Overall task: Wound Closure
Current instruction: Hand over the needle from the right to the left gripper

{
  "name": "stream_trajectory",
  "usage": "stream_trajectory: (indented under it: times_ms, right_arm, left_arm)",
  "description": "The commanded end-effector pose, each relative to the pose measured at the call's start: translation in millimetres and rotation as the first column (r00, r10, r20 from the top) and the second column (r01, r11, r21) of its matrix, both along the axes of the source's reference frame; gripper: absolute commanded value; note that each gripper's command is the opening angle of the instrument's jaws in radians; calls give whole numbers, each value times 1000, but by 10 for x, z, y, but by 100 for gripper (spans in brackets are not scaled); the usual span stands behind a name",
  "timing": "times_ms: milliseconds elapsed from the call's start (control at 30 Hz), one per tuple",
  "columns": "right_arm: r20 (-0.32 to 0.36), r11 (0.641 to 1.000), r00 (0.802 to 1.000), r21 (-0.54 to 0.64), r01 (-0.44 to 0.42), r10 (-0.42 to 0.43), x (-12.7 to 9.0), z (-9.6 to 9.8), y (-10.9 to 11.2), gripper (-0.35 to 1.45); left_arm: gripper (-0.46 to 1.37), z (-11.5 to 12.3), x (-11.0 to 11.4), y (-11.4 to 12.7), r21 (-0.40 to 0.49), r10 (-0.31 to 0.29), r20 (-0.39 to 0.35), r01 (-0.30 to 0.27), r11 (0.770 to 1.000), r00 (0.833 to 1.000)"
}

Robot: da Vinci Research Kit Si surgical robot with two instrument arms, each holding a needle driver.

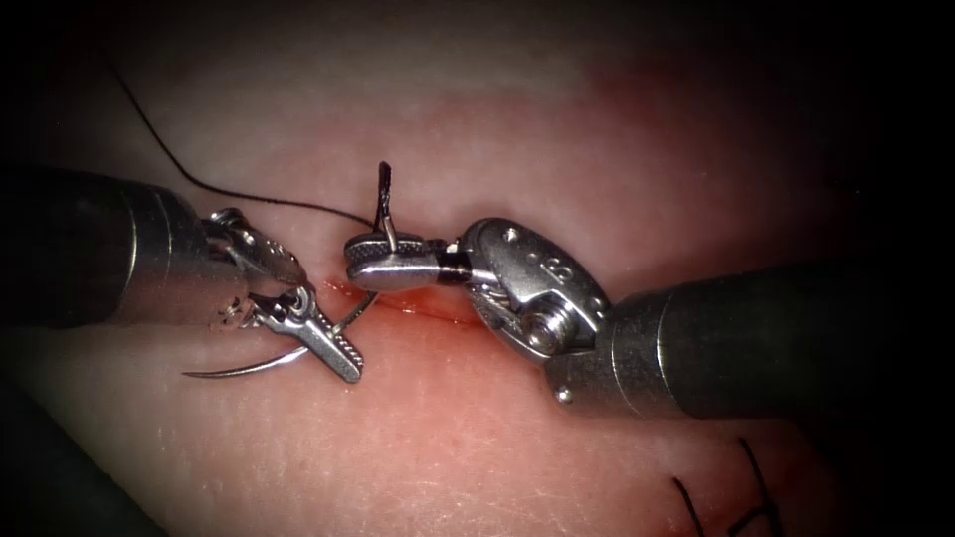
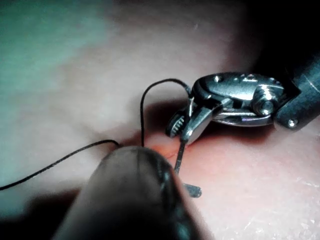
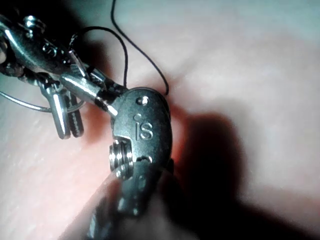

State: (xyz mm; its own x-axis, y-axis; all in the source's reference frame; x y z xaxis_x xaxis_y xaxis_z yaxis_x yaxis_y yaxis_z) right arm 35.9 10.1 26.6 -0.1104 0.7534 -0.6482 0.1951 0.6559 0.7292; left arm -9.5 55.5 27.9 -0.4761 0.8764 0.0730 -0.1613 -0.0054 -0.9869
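Both tools meet at the cut (image 1: pixel 418 310): right tool (image 1: pixel 383 261) clamps the needle's (image 1: pixel 298 355) swaged end; left tool (image 1: pixel 298 298) is closed on the needle at mid-curve.

Cut thread ends (image 1: pixel 731 497) on tissue

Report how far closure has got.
Done: dark cut thread ends at lower right suggest an earlier stitch. In hand: the right arm's tool grips the curved steel needle near its tail; its point shows bare at left. The left arm's tool, fingers nearly shut, holds the needle at mid-curve. Left: the red cut by the tools looks unclosed.
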Motion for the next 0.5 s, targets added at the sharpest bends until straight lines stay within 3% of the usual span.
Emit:
stream_trajectory:
  times_ms: [33,500]
  right_arm:
    - [1,1000,1000,0,0,0,0,0,0,-30]
    - [1,1000,1000,0,0,0,0,0,0,-30]
  left_arm:
    - [-35,0,0,0,-1,-11,0,11,1000,1000]
    - [-35,-1,-6,-1,-46,-52,-3,52,998,999]
